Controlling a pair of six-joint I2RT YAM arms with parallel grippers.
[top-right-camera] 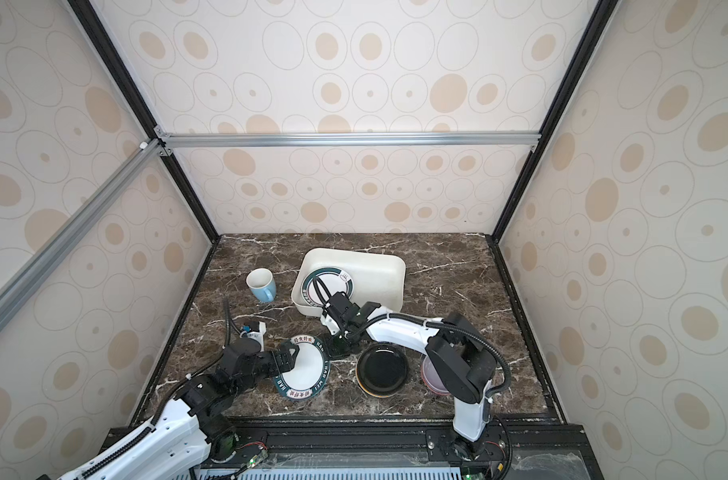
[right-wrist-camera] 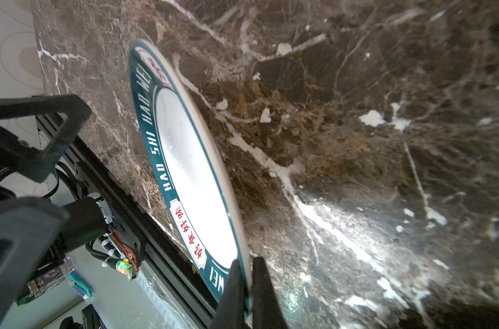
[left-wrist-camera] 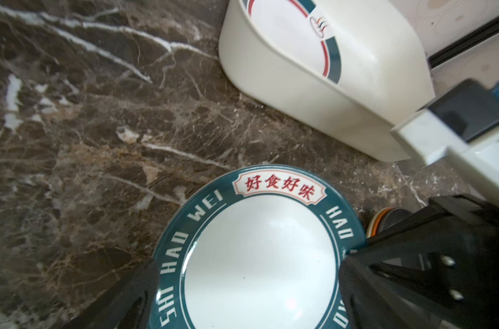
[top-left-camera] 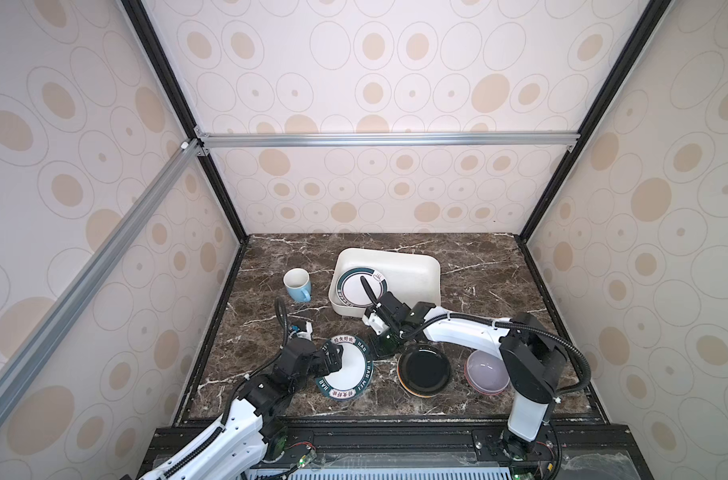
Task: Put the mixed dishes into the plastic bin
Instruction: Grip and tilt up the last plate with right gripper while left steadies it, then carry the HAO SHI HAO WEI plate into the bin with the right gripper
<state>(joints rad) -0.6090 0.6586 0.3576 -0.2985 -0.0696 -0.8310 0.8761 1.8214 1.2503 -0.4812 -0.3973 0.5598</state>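
We see the plastic bin (top-left-camera: 412, 270) at the back of the table (top-left-camera: 499, 270), with a plate (top-left-camera: 354, 286) in it. The mug (top-left-camera: 296, 284) stands left of the bin. In front, from left to right, come the lettered plate (top-left-camera: 352, 370), a stack of plates (top-left-camera: 424, 370) and the bowls (top-left-camera: 485, 370).

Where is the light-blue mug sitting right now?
In both top views the light-blue mug stands upright on the marble table, on the left side. It is just left of the plastic bin and not touching it.
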